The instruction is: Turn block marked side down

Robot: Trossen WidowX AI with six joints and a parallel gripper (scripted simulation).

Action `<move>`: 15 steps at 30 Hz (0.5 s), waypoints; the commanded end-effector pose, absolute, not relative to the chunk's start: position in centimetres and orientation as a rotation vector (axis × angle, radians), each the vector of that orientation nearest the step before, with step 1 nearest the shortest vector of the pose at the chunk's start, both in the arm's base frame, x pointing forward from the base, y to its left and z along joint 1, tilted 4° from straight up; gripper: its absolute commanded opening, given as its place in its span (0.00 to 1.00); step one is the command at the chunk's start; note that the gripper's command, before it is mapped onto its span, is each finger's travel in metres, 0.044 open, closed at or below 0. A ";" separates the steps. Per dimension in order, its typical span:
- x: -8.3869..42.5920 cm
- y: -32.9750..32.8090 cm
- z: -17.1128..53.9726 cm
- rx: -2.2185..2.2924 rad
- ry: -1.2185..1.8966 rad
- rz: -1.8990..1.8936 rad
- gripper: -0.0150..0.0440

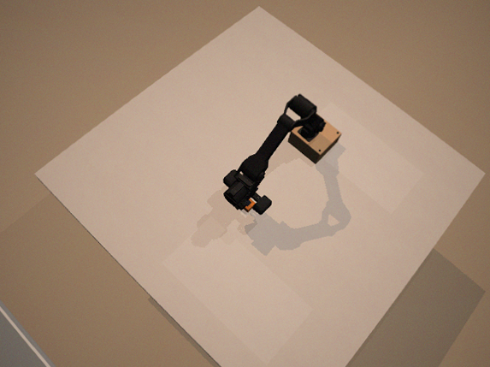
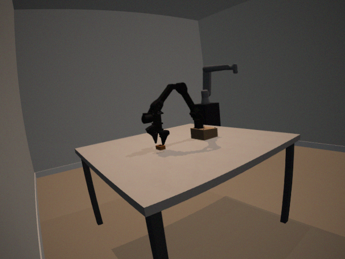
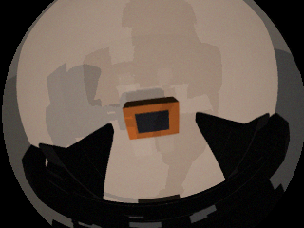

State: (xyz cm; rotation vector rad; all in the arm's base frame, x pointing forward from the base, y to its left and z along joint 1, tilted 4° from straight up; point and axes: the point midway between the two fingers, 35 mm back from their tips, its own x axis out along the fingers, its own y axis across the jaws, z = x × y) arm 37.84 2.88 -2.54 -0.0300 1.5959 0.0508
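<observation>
The orange block [image 1: 250, 205] [image 2: 160, 147] [image 3: 174, 121] lies flat on the pale table [image 1: 162, 120] [image 2: 192, 170]. Its dark rectangular marked side faces up in the wrist view, with an orange border around it. My gripper [image 2: 159, 144] [image 3: 155, 122] is open and empty, pointing down just above the block. In the wrist view the block shows between the two fingers, slightly beyond the line of their tips, with space on both sides. In the top view the gripper hides part of the block.
The arm's wooden base block [image 1: 324, 137] [image 2: 204, 133] stands on the table behind the gripper. A grey arm [image 2: 206, 80] on a black stand [image 2: 212, 114] is beyond the table. The arm's shadows fall across the table around the orange block.
</observation>
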 end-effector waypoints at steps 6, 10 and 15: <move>37.4 3.0 -4.3 -0.024 1.610 0.051 1.00; 37.4 3.0 -4.9 -0.024 1.610 0.051 1.00; 37.4 3.0 -5.0 -0.024 1.610 0.051 0.87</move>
